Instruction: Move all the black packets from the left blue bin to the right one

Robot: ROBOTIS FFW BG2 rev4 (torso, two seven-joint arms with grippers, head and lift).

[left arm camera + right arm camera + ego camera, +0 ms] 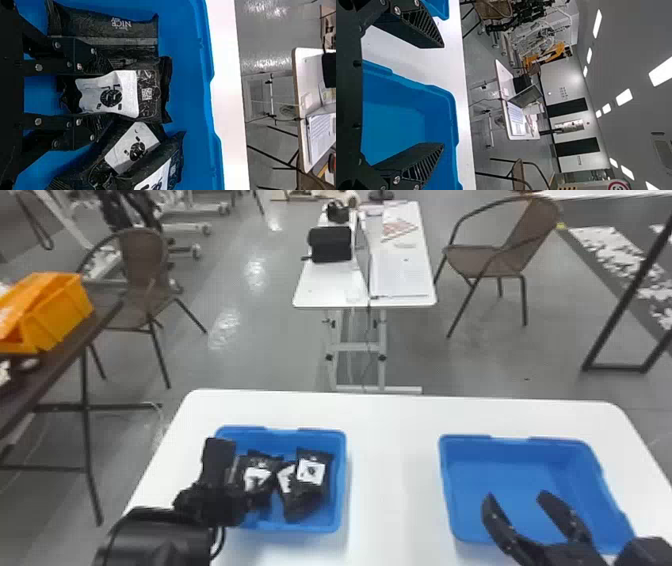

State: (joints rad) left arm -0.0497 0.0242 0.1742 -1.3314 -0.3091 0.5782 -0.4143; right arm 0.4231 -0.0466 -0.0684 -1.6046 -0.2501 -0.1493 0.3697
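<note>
left gripper [222,450]: jaws unclear | right gripper [516,495]: jaws released | crinkled packets [311,477], smooth-walled bin [342,485]

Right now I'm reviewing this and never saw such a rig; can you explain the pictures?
This is a robot with two black arms. One picture looks down from its head; the two sideways ones come from its wrists. On the white table, the left blue bin holds black packets with white labels; the right blue bin stands apart. The left gripper is down among the packets; I cannot tell whether it grips one. The right gripper is open over the right bin, holding nothing.
</note>
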